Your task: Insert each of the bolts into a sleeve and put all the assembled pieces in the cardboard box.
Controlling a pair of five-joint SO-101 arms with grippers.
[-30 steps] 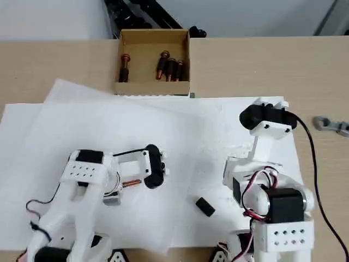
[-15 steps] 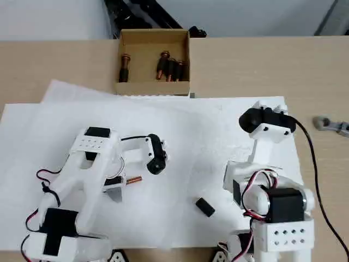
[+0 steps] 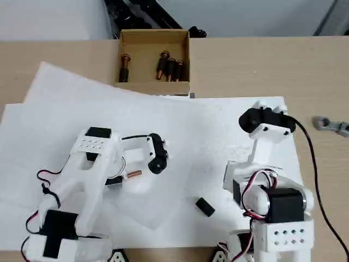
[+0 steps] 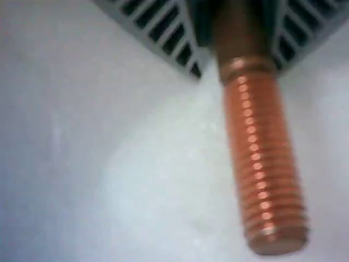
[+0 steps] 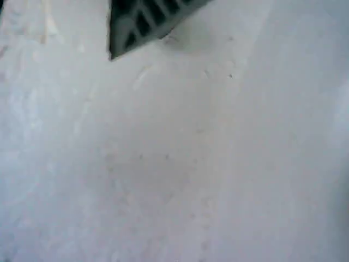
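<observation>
Starting at the left, my left claw (image 3: 119,179) is closed on a copper bolt (image 4: 262,153). It grips the bolt by the head end, so the threaded shank sticks out bare, low over the white paper (image 3: 65,109), with no sleeve on it. Farther back, past the paper's far edge, the cardboard box (image 3: 154,87) stands on the table (image 3: 245,60). It holds what I count as four assembled pieces (image 3: 170,68), one lying alone toward its left side and three bunched toward its right. I judge the job mostly done, since this bolt and one sleeve are the loose parts I can see. That black sleeve (image 3: 205,206) lies on the paper between the two arms, near the front edge and well apart from the bolt. What is left, as I read it, is to bring bolt and sleeve together and then carry the pair to the box. On the right, my right claw (image 3: 260,121) hangs over the right part of the paper, and its wrist view shows bare paper beneath. I cannot tell whether it is open or closed.
</observation>
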